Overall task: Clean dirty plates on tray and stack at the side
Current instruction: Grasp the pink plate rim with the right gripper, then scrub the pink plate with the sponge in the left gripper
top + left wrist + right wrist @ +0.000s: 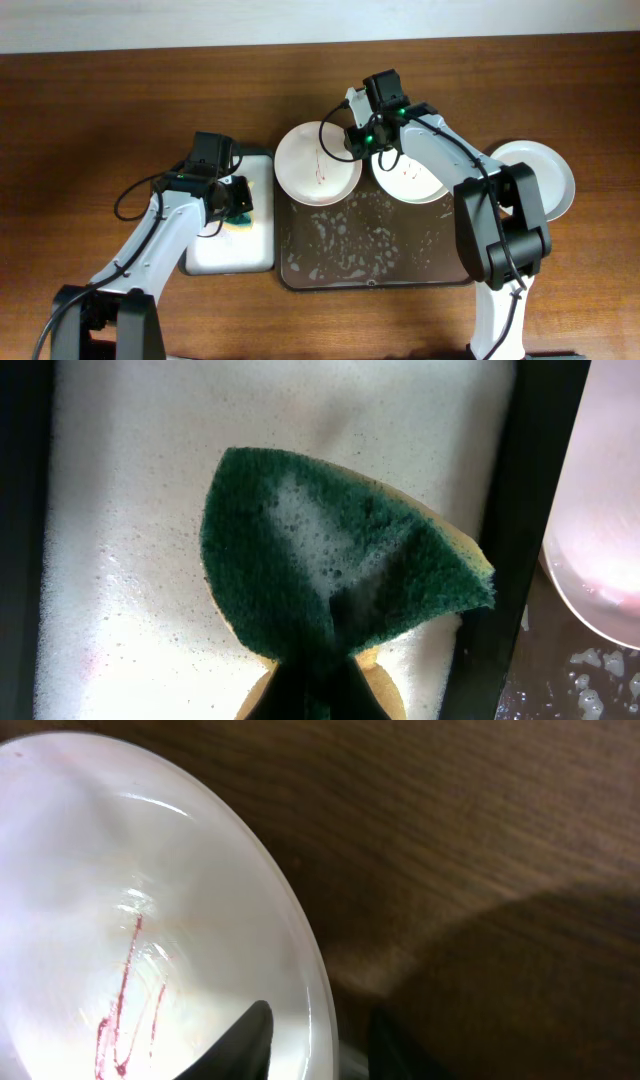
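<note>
The right claw (320,1032) stands narrow astride the rim of the smeared plate (318,165), one finger inside and one outside. Whether the fingers touch the rim cannot be made out. That plate overlaps the far left corner of the tray (375,255), which lies by the near edge of the table (100,120). The right arm hides part of a second plate (412,184) at the tray's far edge and cuts across a third plate (558,170) near the table's right edge. The left claw (318,678), mostly cut off, pinches a folded green sponge (330,550) over a foamy white tray (225,250).
</note>
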`<state>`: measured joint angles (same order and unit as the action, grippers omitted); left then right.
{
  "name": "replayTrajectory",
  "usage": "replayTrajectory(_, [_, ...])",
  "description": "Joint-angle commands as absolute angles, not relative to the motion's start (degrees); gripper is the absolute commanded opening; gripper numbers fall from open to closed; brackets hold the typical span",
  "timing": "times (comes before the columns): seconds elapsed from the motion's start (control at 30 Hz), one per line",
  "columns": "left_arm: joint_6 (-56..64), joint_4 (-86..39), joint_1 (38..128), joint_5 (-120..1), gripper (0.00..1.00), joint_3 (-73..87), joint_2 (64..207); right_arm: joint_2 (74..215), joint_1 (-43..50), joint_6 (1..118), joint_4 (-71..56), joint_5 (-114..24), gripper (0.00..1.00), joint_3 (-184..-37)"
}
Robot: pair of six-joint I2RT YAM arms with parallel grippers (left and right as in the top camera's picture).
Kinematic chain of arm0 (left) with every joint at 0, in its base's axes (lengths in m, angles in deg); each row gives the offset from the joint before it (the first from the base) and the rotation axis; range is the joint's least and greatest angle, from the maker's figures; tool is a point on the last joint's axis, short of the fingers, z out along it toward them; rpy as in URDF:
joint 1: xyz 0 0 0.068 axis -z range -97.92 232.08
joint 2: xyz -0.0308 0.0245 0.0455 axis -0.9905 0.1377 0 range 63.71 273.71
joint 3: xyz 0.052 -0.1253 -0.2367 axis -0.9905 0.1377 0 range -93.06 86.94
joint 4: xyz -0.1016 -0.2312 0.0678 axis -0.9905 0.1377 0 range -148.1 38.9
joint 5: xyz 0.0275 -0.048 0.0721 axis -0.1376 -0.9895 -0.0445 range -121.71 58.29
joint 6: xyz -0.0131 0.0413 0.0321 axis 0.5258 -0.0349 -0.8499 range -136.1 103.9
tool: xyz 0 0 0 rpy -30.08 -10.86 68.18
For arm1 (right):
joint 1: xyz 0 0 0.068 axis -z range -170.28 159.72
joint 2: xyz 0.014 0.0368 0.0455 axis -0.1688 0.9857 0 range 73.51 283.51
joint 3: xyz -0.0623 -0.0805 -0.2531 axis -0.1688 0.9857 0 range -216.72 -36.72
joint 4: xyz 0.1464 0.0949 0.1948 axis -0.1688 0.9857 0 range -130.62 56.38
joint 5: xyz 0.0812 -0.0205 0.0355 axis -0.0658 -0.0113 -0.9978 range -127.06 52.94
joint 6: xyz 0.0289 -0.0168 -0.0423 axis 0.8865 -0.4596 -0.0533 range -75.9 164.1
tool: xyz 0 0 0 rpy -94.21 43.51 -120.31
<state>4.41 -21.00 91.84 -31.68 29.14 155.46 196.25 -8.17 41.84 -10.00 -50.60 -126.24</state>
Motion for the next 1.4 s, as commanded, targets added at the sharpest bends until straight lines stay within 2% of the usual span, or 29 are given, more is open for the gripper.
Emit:
replayTrajectory(0.0, [3.53, -20.98, 91.54, -31.53, 0.0, 29.1, 155.77, 196.68, -8.39, 41.53, -9.46, -50.1, 0.21, -125.06])
replayTrajectory(0.03, [3.53, -20.96, 91.54, -31.53, 0.0, 29.1, 155.77, 196.68, -8.39, 41.55, -9.46, -50.12, 0.15, -125.08])
replayTrajectory(0.13, [3.53, -20.94, 91.54, -31.53, 0.0, 29.1, 155.77, 196.68, -8.39, 41.55, -7.97, -50.49, 0.04, -125.08])
replayTrajectory(0.47, [3.51, -21.64, 91.56, -32.2, 0.0, 29.07, 155.74, 191.85, -9.02, 47.85, 20.55, -50.53, 0.04, -125.8])
replayTrajectory(0.6, [0.91, -25.68, 93.85, -40.55, 0.0, 29.07, 155.74, 191.85, -9.51, 47.85, 19.39, -50.51, 0.04, -120.99])
replayTrajectory(0.73, [1.52, -29.53, 101.04, -41.78, 0.0, 29.07, 155.77, 191.85, -9.4, 48.26, 15.31, -50.51, 0.04, -117.14])
replayTrajectory(1.1, [26.44, -33.81, 114.14, -39.28, 0.0, 29.1, 161.27, 191.85, -9.4, 48.24, 14.19, -50.53, 0.04, -116.75])
replayTrajectory(1.37, [27.18, -43.45, 120.1, -37.45, 0.0, 29.1, 168.29, 191.85, -9.4, 48.24, 14.1, -50.53, 0.04, -116.75])
